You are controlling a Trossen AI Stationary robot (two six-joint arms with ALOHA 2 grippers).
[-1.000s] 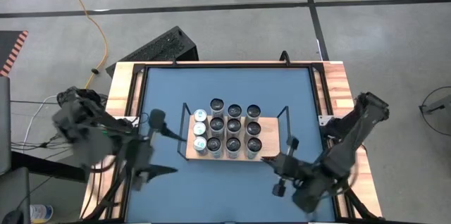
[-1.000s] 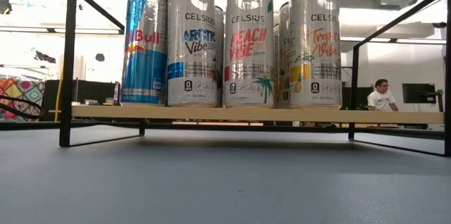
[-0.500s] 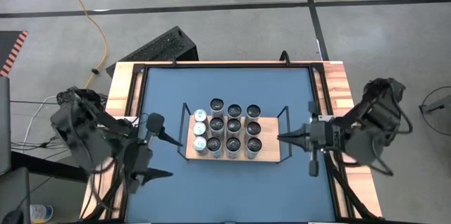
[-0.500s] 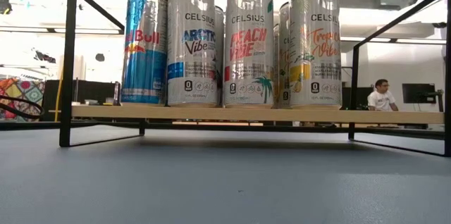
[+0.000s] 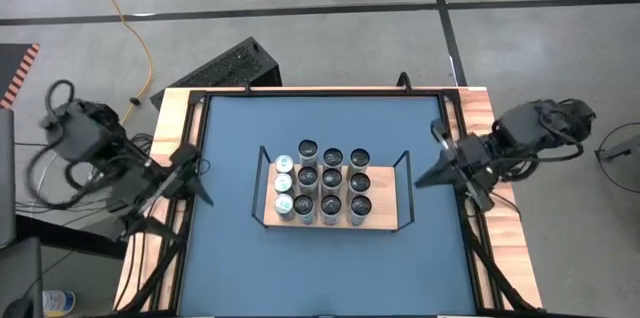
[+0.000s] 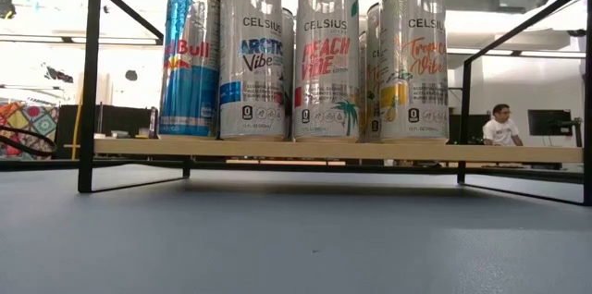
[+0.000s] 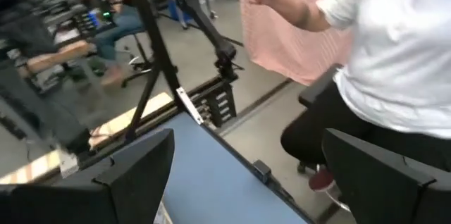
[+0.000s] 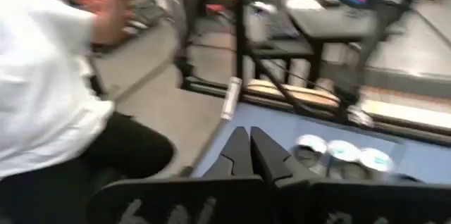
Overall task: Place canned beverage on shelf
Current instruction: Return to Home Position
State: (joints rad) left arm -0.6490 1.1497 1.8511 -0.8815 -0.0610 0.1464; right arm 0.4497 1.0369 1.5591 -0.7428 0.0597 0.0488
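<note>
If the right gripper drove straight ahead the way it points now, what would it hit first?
Likely the right end rail of the shelf, then the cans behind it. The right gripper aims there, but its height is unclear.

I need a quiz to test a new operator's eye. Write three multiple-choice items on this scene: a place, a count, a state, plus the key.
1. Where do the cans stand?
A. On the shelf
B. On the tabletop beside it
C. One in each gripper

2. How many cans make the low view's front row?
A. Two
B. Four
C. Six

3. How are the left gripper and right gripper?
A. Both shut on cans
B. Left shut on a can, right open
C. Left open, right shut, both empty

1 A: seen from above, every can is within the shelf's rails.
2 B: one blue can and three silver cans face the camera.
3 C: the left's fingers show wide apart, the right's pressed together, nothing between.
</note>
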